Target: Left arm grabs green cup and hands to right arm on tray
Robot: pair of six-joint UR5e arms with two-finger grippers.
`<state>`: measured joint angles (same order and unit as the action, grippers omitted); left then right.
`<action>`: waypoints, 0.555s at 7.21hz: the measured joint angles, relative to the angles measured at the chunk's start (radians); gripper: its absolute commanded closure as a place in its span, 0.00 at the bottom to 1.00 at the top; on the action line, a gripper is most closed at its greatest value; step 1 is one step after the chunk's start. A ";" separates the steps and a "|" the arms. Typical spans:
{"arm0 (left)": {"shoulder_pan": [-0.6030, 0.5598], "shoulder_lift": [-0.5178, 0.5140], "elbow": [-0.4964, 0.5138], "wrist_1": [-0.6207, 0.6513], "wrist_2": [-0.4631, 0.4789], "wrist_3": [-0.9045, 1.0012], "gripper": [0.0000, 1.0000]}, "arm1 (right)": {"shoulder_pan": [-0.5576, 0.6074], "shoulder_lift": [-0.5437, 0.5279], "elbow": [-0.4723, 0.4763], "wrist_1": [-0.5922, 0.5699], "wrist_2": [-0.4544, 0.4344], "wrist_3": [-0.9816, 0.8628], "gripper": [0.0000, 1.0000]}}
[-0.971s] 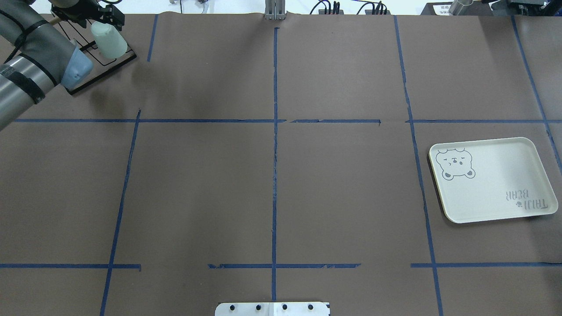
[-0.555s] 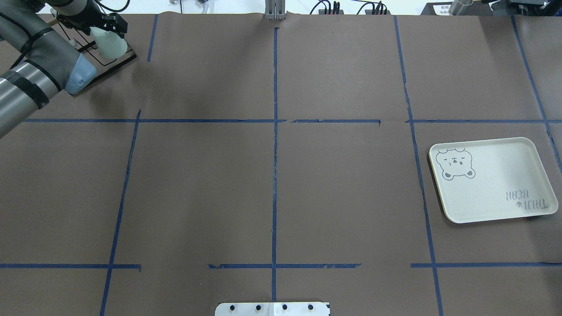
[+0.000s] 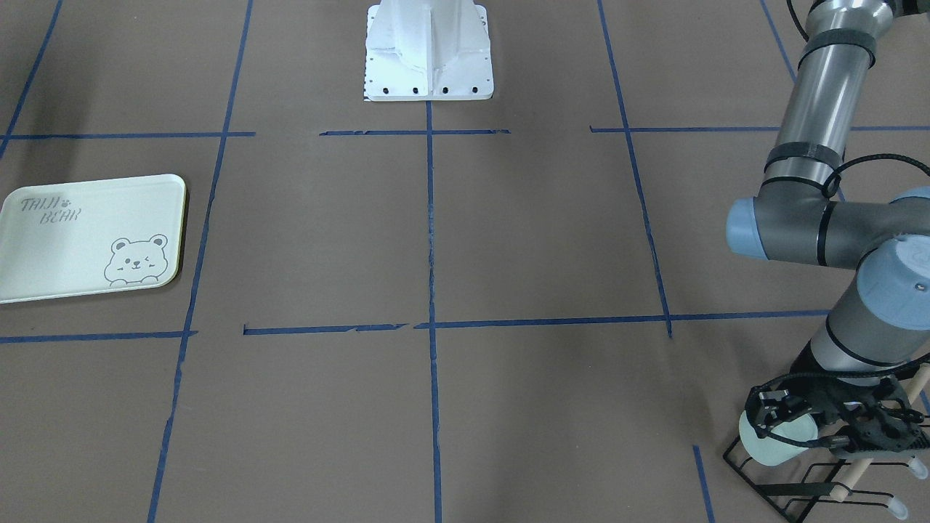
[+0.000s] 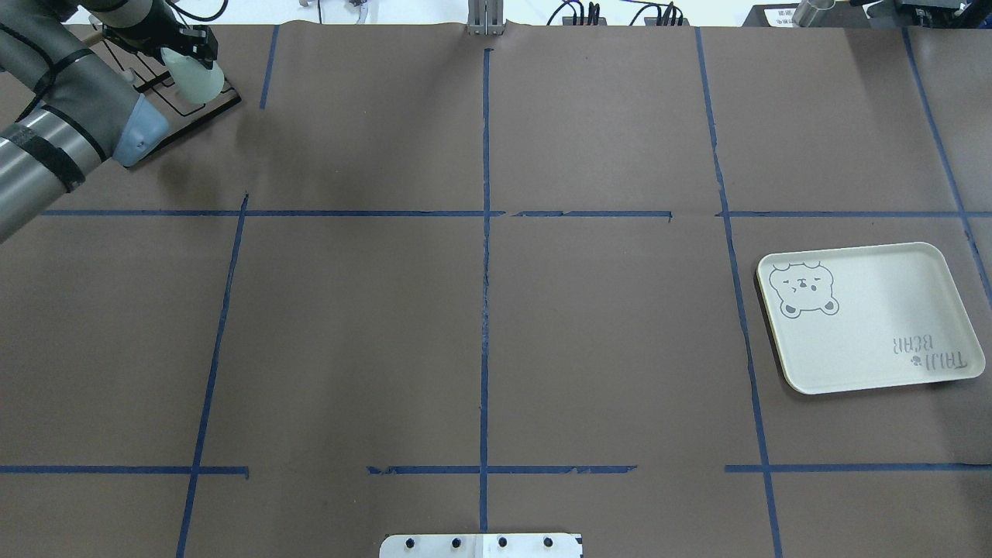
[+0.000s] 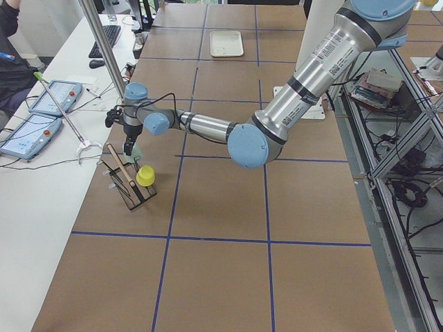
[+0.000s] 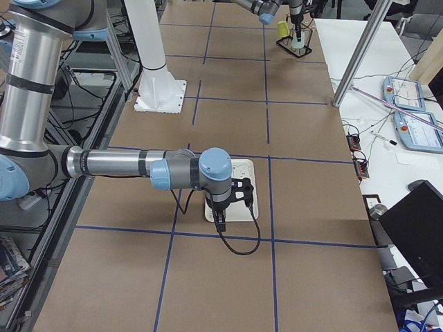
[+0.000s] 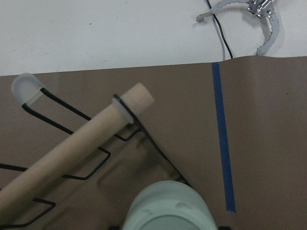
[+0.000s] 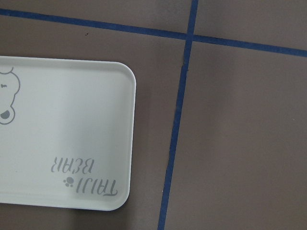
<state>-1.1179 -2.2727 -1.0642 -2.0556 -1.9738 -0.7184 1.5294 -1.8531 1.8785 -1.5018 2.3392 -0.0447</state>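
Observation:
The green cup hangs tilted over a black wire rack at the table's far left corner. My left gripper is shut on it, with the jaws on both sides of the cup in the front-facing view. The cup's base fills the bottom of the left wrist view. The tray lies at the right side of the table and holds nothing. My right gripper hovers over the tray's near edge. It shows only in the exterior right view, and is open.
A yellow cup sits on the rack next to the green cup. The rack's wooden dowel runs diagonally beside the cup. The white robot base stands at the table's middle edge. The far table edge lies just behind the rack.
My left gripper has shifted slightly. The green cup is still at the same place on the rack. The left elbow has moved a little. The tray has not moved.

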 measured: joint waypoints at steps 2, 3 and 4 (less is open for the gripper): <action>-0.062 0.029 -0.104 0.039 -0.077 0.001 0.62 | 0.000 0.000 0.002 0.000 0.000 0.000 0.00; -0.102 0.066 -0.203 0.087 -0.144 0.002 0.62 | 0.000 0.000 0.002 0.000 0.000 0.000 0.00; -0.132 0.097 -0.309 0.155 -0.201 0.003 0.62 | 0.000 0.000 0.003 0.000 0.000 0.000 0.00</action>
<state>-1.2504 -2.1761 -1.3735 -1.9009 -2.1752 -0.7158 1.5294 -1.8528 1.8816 -1.5018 2.3393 -0.0445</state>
